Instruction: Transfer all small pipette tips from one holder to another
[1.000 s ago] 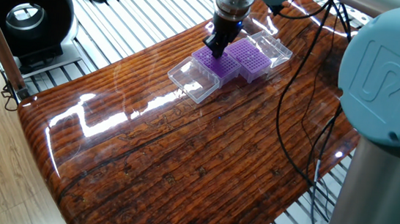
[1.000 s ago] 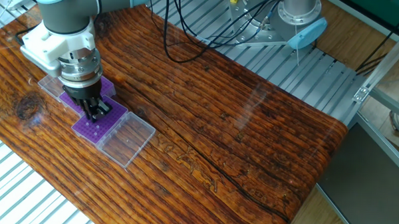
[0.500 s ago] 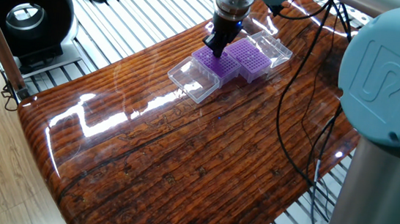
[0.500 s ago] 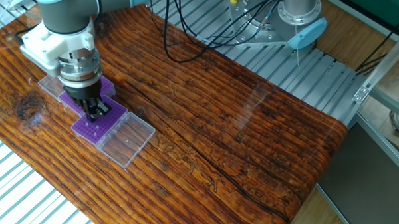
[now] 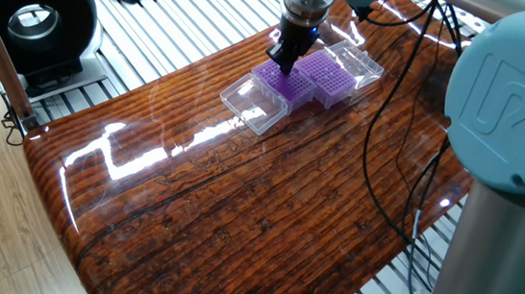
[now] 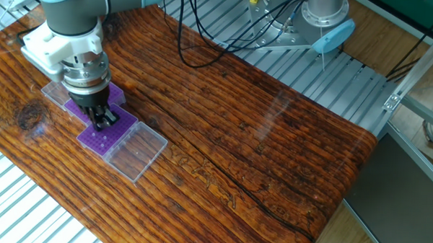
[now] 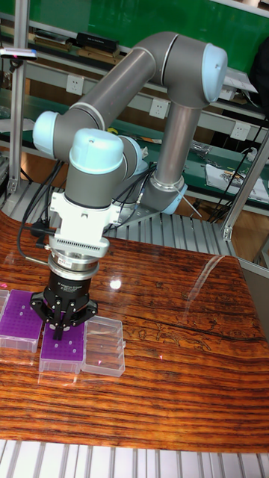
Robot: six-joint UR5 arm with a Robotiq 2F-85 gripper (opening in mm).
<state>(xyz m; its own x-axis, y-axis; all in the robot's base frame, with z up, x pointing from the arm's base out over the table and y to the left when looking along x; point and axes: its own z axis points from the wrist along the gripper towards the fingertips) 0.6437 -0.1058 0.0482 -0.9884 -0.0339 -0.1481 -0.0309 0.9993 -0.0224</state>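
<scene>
Fingers [image 7: 59, 326] of the gripper [image 6: 103, 120] point straight down, drawn close together over the nearer purple rack [image 7: 63, 348]; whether they pinch anything I cannot tell, the tips being too dark and small in all three views; in the tall fixed view the fingertips sit just above the rack's top face, near its upper left holes; contact with the grid cannot be judged.

Two purple racks on the wooden table [image 5: 266, 215], side by side and touching or nearly so; second purple rack [image 7: 20, 320] at the far left edge of the tall fixed view, partly cut off; each rack has a clear hinged lid lying open flat beside it; nearer rack's clear lid [image 7: 104, 354] lies to its right in the tall fixed view, toward lower left in one fixed view [image 5: 253, 104]; the other rack's clear lid [image 5: 358, 62] lies at upper right there.

Small pipette tips: only faint pale dots on the nearer rack's grid in the tall fixed view; individual tips not resolvable, count not readable.

Arm: UR5 arm [image 7: 142, 82] with grey links and pale blue joint caps, wrist vertical over the racks; black cables [image 6: 205, 34] trail across the table's upper part in the other fixed view.
</scene>
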